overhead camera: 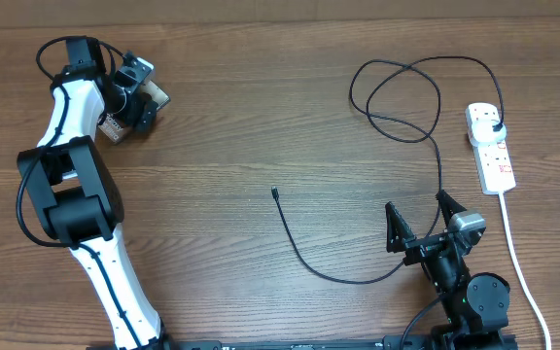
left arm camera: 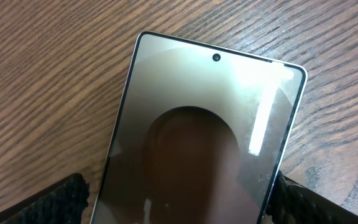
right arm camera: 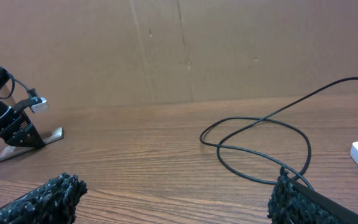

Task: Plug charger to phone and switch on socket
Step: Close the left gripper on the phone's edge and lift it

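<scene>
The phone [left arm camera: 204,124], glossy bronze-grey, is at the far left [overhead camera: 157,95]. My left gripper [overhead camera: 129,97] spans its width [left arm camera: 179,199] and is open. In the right wrist view the phone [right arm camera: 48,135] looks tilted, with one end low. The charger cable [overhead camera: 299,255] runs from its black plug [overhead camera: 494,127], which sits in the white socket strip [overhead camera: 491,151], through loops [right arm camera: 260,124] to its connector tip [overhead camera: 275,192] lying mid-table. My right gripper [overhead camera: 416,212] is open and empty [right arm camera: 179,199]. The cable passes beside its right finger.
The socket's white cord [overhead camera: 523,272] runs down the right side toward the front edge. A brown cardboard wall [right arm camera: 179,50] stands behind the table. The cable's loops [overhead camera: 397,97] lie at the back right.
</scene>
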